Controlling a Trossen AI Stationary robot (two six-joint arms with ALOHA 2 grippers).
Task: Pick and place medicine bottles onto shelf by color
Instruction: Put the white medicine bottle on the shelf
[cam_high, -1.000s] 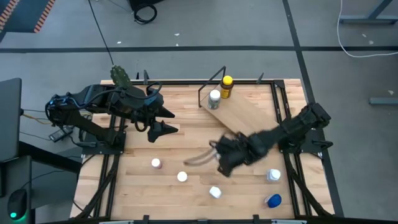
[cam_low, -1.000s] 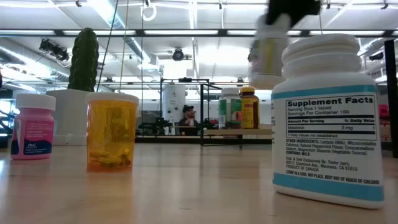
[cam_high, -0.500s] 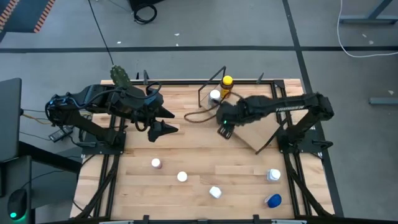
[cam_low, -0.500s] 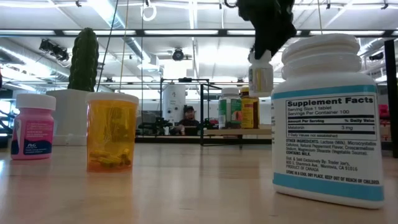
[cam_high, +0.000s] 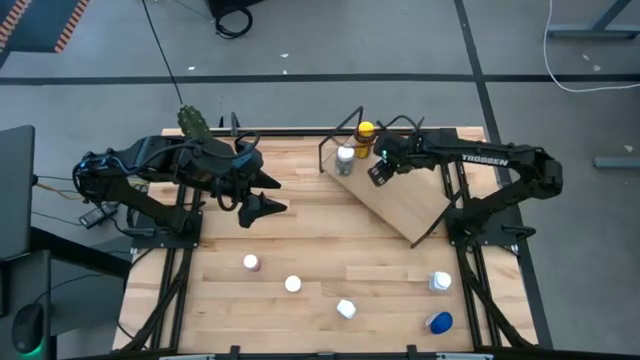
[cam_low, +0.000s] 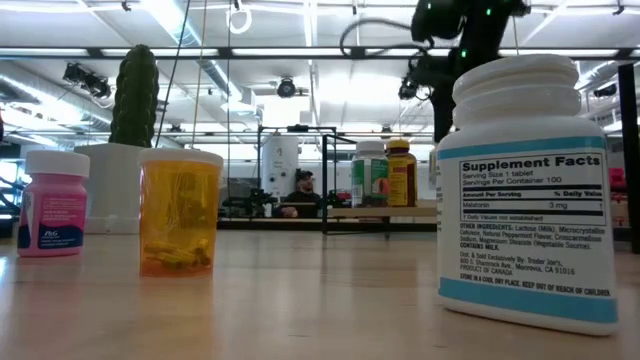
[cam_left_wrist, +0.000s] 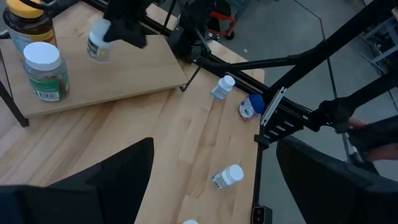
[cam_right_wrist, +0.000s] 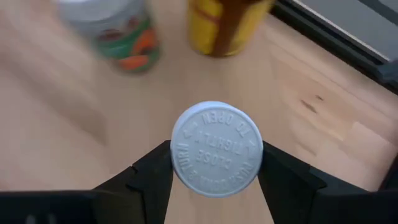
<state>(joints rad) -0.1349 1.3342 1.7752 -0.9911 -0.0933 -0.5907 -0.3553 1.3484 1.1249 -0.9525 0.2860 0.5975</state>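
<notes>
The shelf (cam_high: 400, 195), a slanted light-wood board on a black frame, stands at the table's far right. A white-capped bottle (cam_high: 345, 158) and a yellow-capped bottle (cam_high: 365, 135) stand on its far end. My right gripper (cam_high: 380, 170) hovers over the board just right of them, shut on a white-capped bottle (cam_left_wrist: 99, 40). My left gripper (cam_high: 275, 195) waits open over the table's left half, with nothing between its fingers. In the low view the held bottle is hidden behind a big white bottle (cam_low: 522, 185). My right gripper pinches the bottle between its two fingers (cam_right_wrist: 149, 171) at the sides of its white cap (cam_right_wrist: 180, 152). The fingers slant down from above. The bottle hangs below them, cap up and slightly tilted, over the shelf board (cam_left_wrist: 124, 74).
Loose bottles lie on the table's near half: white-capped ones (cam_high: 250, 262), (cam_high: 292, 284), (cam_high: 346, 309), (cam_high: 438, 281) and a blue-capped one (cam_high: 438, 321). A pot with a cactus (cam_high: 193, 122) stands at the far left corner. Bare wood lies between the left gripper and the shelf.
My right gripper has carried the white-capped bottle from above the table's middle toward the far edge, out over the shelf and up beside the two bottles standing there. It has rolled about its axis on the way. The bottle has stayed in the hold, clear of the table.
</notes>
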